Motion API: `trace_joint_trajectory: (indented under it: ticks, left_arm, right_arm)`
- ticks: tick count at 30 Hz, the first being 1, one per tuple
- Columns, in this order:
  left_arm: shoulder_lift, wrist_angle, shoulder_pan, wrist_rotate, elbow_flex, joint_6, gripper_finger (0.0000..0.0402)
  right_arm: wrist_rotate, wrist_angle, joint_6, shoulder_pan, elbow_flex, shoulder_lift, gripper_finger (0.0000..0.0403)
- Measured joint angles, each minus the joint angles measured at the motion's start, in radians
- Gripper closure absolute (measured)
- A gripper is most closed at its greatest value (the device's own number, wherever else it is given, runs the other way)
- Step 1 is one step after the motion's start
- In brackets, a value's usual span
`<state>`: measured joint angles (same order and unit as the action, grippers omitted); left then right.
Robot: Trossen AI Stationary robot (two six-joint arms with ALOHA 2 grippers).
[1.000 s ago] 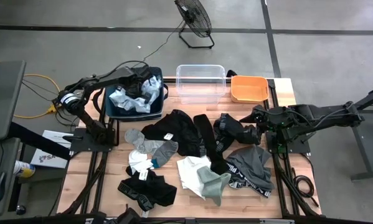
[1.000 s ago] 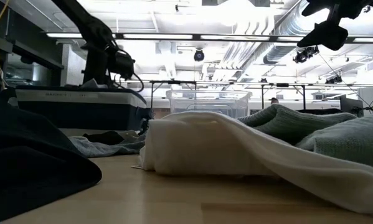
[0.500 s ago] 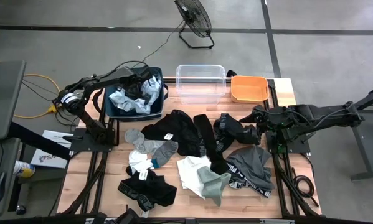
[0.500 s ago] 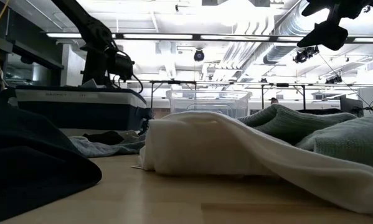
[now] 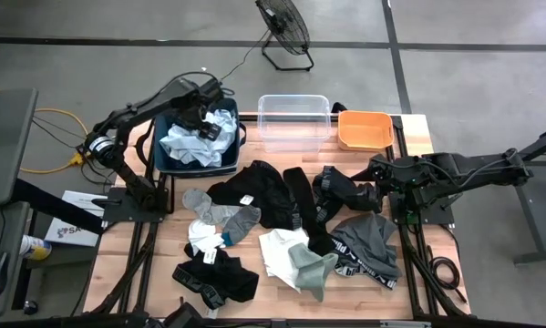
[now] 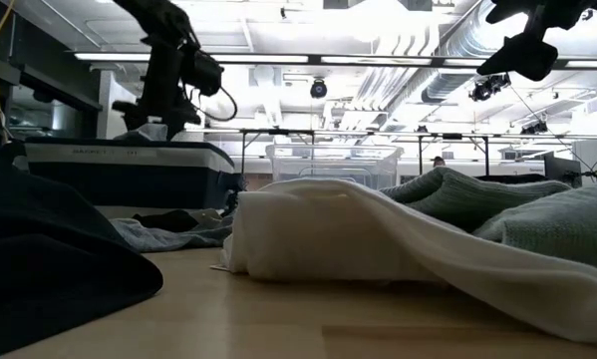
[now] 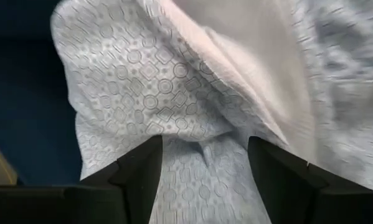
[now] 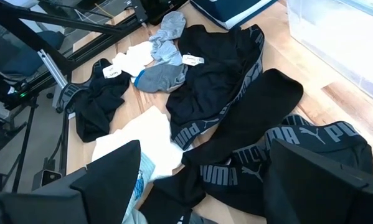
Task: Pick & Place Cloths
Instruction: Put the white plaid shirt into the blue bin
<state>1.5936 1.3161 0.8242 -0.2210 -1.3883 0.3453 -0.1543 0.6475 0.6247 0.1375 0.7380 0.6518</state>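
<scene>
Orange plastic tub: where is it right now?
In the high view, the orange plastic tub sits at the table's far edge on the right arm's side, directly beside the clear plastic tub; it looks empty.

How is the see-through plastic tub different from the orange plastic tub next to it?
The clear plastic tub is see-through, while the orange plastic tub is solid coloured. In the high view the clear tub looks bigger than the orange one. The clear tub sits nearer the navy fabric bin; the orange tub sits farther from it. Both look empty and stand along the same table edge.
</scene>
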Motion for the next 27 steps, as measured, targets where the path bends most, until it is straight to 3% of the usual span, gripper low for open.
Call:
trace_joint_trajectory:
  ticks: [5,9,12,17,27]
  left_arm:
    - [0.0,0.054,0.0,0.021,-0.083,0.0,0.0168]
    - [-0.003,0.114,-0.002,0.127,-0.122,-0.023,0.0189]
    - [-0.017,0.145,-0.035,0.153,-0.124,-0.046,0.0245]
    - [-0.041,0.208,-0.122,0.182,-0.123,-0.126,0.0382]
    - [-0.054,0.203,-0.292,0.162,-0.123,-0.275,0.04]
  right_arm:
    - [0.0,0.0,0.0,0.0,0.0,0.0,0.0053]
    - [0.0,0.0,0.0,0.0,0.0,0.0,0.0053]
    - [0.0,0.0,0.0,0.0,0.0,0.0,0.0053]
    - [-0.001,0.0,-0.003,0.0,0.0,0.0,0.0053]
    - [-0.004,0.0,-0.012,0.0,0.0,0.002,0.0053]
